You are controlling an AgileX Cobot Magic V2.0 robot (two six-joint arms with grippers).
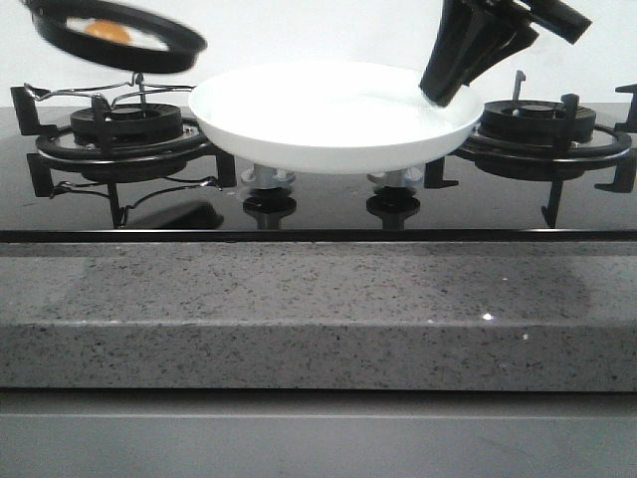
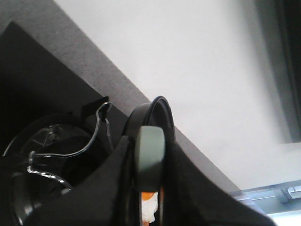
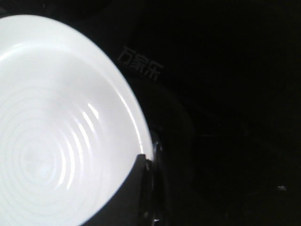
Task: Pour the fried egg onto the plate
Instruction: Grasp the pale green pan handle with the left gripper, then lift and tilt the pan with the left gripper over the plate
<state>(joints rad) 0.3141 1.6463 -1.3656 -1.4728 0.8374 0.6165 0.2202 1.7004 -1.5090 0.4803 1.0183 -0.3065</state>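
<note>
The fried egg (image 1: 107,31), orange yolk and whitish edge, lies in a black frying pan (image 1: 114,42) held in the air above the left burner, at the far left. In the left wrist view my left gripper (image 2: 149,157) is shut on the pan's grey handle (image 2: 150,148), and a bit of the egg (image 2: 148,202) shows between the fingers. The white plate (image 1: 338,119) sits level over the middle of the hob, to the right of the pan and lower. My right gripper (image 1: 445,92) is shut on its right rim; the right wrist view shows the plate (image 3: 56,141) and a finger (image 3: 134,188) on its rim.
A black gas hob with a left burner and wire stand (image 1: 124,129) under the pan, a right burner (image 1: 542,129) behind the right gripper, and two knobs (image 1: 269,181) (image 1: 393,181) under the plate. A grey speckled counter edge (image 1: 318,309) runs along the front. A white wall is behind.
</note>
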